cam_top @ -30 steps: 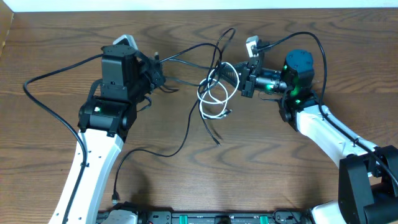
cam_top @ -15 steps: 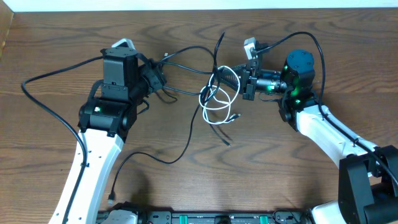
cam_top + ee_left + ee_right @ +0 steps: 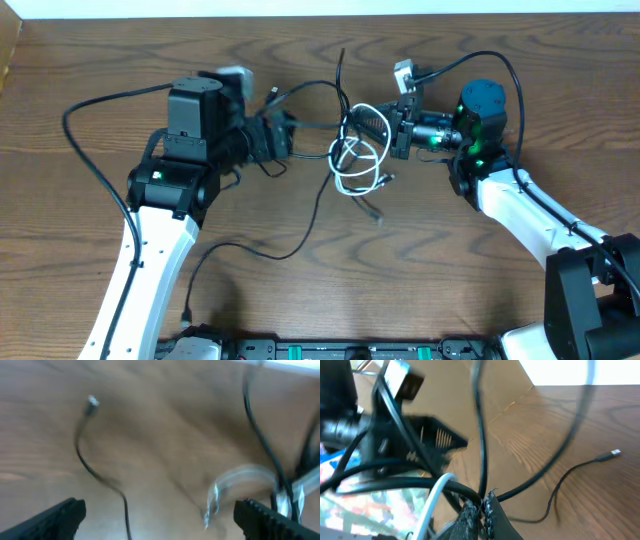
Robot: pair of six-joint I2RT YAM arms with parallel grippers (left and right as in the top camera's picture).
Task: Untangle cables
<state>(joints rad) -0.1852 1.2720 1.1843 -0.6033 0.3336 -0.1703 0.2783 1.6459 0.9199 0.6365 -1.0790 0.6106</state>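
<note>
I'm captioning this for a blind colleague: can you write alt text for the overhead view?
The right gripper pinches a tangle of black and white cables over a wooden table. The left gripper is open beside it, holding nothing.

surface [image 3: 450, 270]: mid-brown wood, darker wavy grain. cables [image 3: 310, 215]: nearly all black. one white cable [image 3: 352, 188], its loops just off the right claw [image 3: 372, 122] tip. right claw and left claw [image 3: 285, 140] both black. arm links [image 3: 150, 260] white, joints black. blue cap [image 3: 481, 98] behind the right claw, green light [image 3: 478, 152] next to it. plug tip [image 3: 91, 401] ahead of the left claw: pale, silvery.
</note>
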